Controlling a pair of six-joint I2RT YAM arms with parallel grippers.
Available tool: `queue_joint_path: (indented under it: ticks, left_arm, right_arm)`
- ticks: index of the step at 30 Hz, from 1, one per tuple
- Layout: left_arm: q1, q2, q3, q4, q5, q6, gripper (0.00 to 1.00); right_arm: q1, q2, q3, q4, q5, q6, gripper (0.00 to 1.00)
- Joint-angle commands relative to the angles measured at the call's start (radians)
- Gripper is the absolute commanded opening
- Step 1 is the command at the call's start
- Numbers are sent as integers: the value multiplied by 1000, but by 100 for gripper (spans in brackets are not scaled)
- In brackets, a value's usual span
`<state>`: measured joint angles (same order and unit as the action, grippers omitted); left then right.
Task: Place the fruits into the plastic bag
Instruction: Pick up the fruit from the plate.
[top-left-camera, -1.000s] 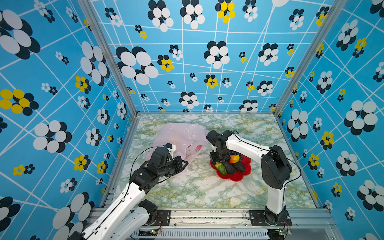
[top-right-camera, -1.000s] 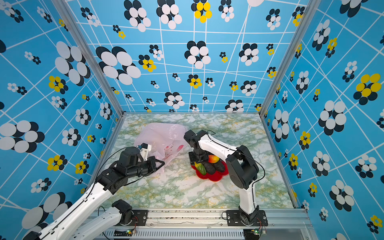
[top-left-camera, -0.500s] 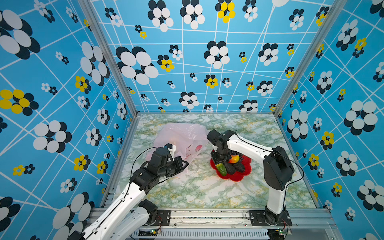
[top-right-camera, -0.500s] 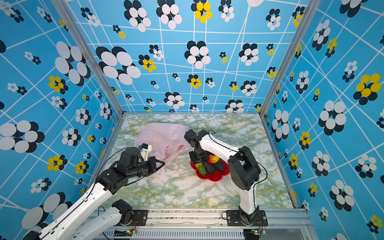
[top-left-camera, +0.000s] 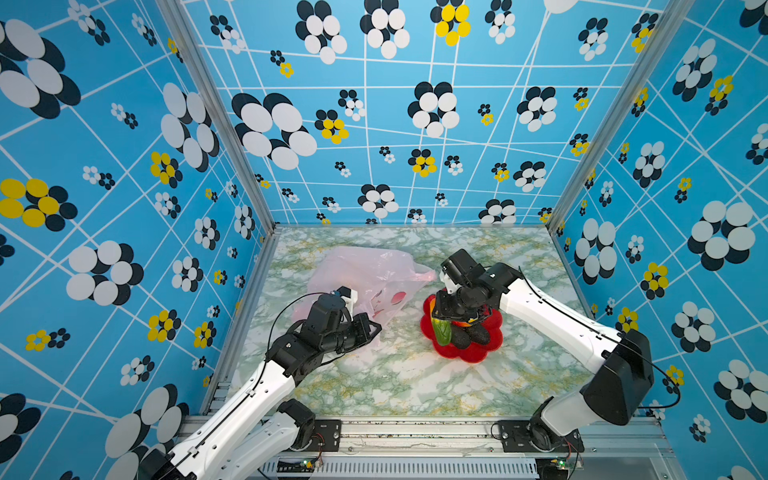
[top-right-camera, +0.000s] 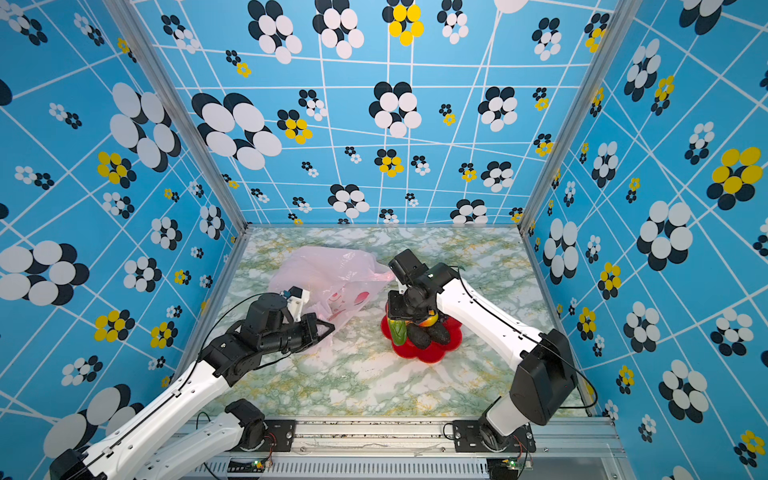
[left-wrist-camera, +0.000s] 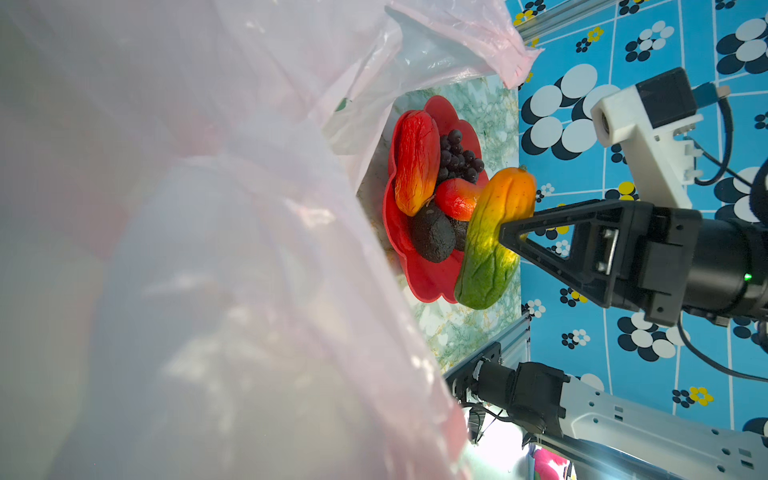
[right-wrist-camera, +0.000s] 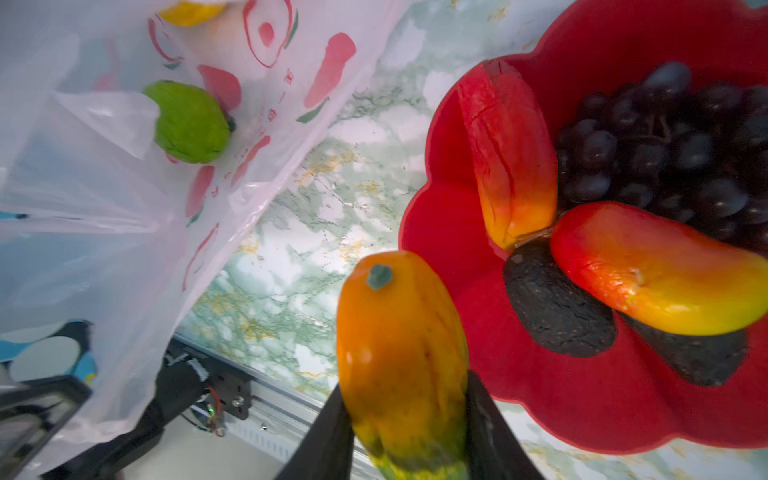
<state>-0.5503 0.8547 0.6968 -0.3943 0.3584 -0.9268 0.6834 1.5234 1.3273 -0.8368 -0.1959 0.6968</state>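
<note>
My right gripper (right-wrist-camera: 409, 415) is shut on an orange-to-green long fruit (right-wrist-camera: 399, 332), held at the near-left rim of the red plate (top-left-camera: 478, 353). The held fruit (left-wrist-camera: 494, 237) hangs clear of the others in the left wrist view. On the plate lie two red-yellow fruits (right-wrist-camera: 511, 158), dark grapes (right-wrist-camera: 665, 145) and two dark avocado-like fruits (right-wrist-camera: 557, 307). The pale-pink plastic bag (top-left-camera: 365, 270) lies left of the plate. My left gripper (top-left-camera: 376, 328) is shut on its near edge, holding it up. A bumpy green ball (right-wrist-camera: 189, 120) and a yellow fruit (right-wrist-camera: 191, 10) show through the bag.
The bag's film (left-wrist-camera: 208, 249) fills most of the left wrist view and hides the left jaws there. Blue patterned walls close in the marble table (top-left-camera: 415, 386) on three sides. An aluminium rail (top-left-camera: 415, 432) runs along the front.
The right gripper's jaws have closed in on the orange-green fruit at the plate's edge. The left arm and the bag have stayed where they were.
</note>
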Motion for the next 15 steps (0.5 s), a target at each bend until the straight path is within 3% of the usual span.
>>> queue_joint_path:
  ticks: [1,8,15]
  left_arm:
    - [-9,10,23,28,3,18,0]
    - [-14,-9,24,22,7,31,0]
    - [-14,-17,26,14,7,38,0]
  right_arm:
    - [-2,-25,-65,246,-155,271,40]
    - [3,58,-64,489,-222,533,40]
    - [-1,156,-41,654,-147,669,39]
